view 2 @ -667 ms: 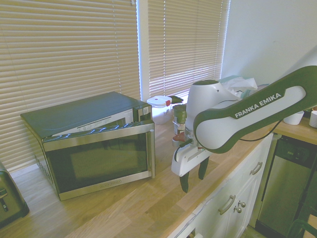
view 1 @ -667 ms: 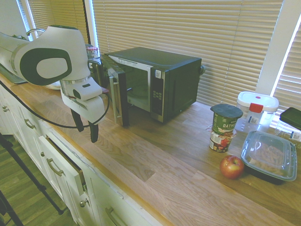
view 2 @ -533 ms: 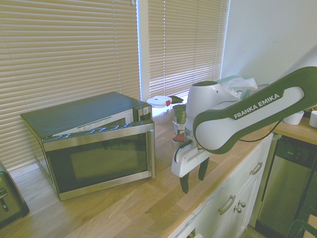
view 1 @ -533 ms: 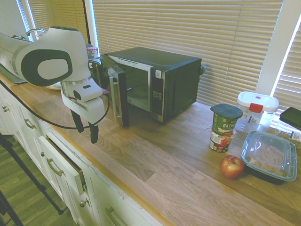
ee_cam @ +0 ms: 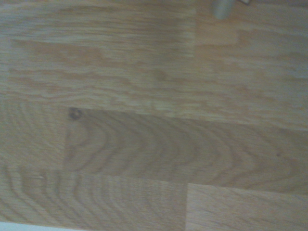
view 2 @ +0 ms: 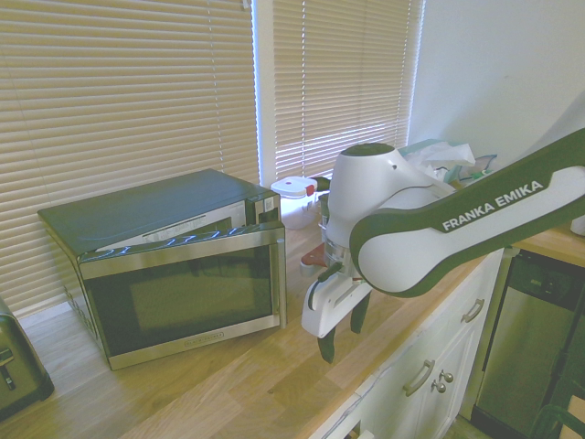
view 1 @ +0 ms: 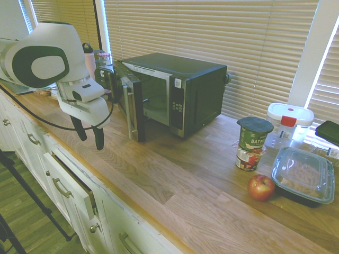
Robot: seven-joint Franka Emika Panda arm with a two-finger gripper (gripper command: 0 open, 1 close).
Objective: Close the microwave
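In the first exterior view, from left to right, the white arm comes in from the left. Below it, a drawer in the white cabinets stands partly pulled out. A pink bottle with a dark cap rises behind the arm. The end effector hangs pointing down near the front edge of the wooden surface, its two dark fingers apart with nothing between them. It is apart from the microwave door. Next comes a dark toaster, partly hidden behind that door.

The microwave sits on the surface by the window blinds, its door ajar, with the vertical silver handle on the outer side. Its button panel is beside the opening.

Further right, a green-labelled oat cup is stacked on another cup. A red apple lies in front of them. Beside it is a clear-lidded food container with a dark base; behind that stands a white-lidded container with a red tab. At the far right is a dark-lidded container, cut off by the picture edge.
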